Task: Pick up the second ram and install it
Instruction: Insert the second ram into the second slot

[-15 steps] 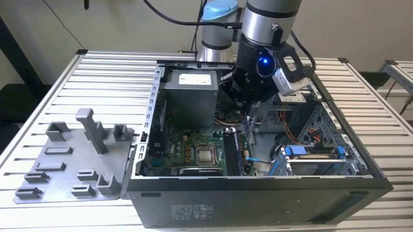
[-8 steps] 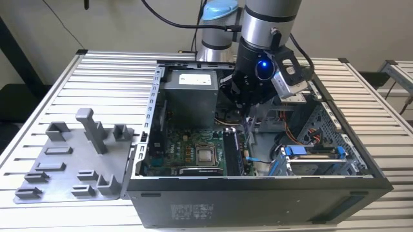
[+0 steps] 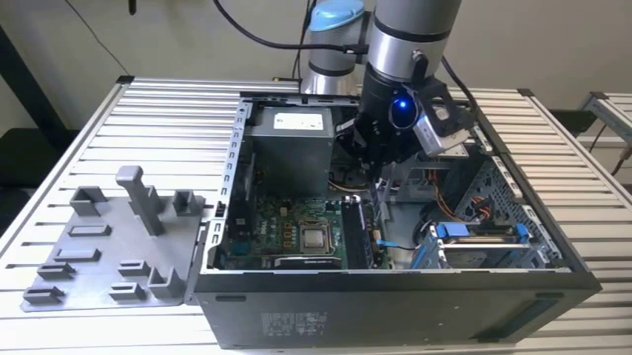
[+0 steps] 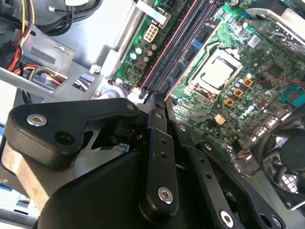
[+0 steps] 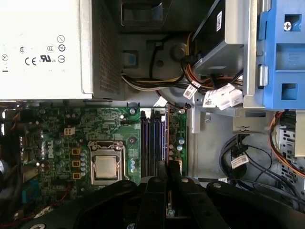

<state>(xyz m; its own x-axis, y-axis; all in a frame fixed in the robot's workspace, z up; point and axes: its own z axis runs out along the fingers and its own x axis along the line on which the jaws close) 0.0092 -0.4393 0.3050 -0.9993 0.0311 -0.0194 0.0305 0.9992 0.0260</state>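
My gripper [image 3: 381, 191] reaches down into the open computer case [image 3: 395, 288], just above the motherboard. In both wrist views the black fingers are drawn close together, gripper [image 4: 162, 102] [image 5: 165, 167]. Their tips hang over the near end of the long dark memory slots [image 4: 183, 40] [image 5: 153, 136]. A slim dark edge, the second ram [image 4: 160, 98], shows between the fingertips, mostly hidden by them. The slots run beside the silver processor [image 5: 105, 167] [image 4: 217, 71].
A grey power supply [image 3: 291, 148] [image 5: 43, 47] stands at the back of the case. Bundled cables [image 5: 157, 81] and a blue drive cage [image 5: 281, 52] [image 3: 474, 233] crowd the side next to the slots. A grey tray with posts [image 3: 99, 251] lies on the slatted table on the exterior view's left.
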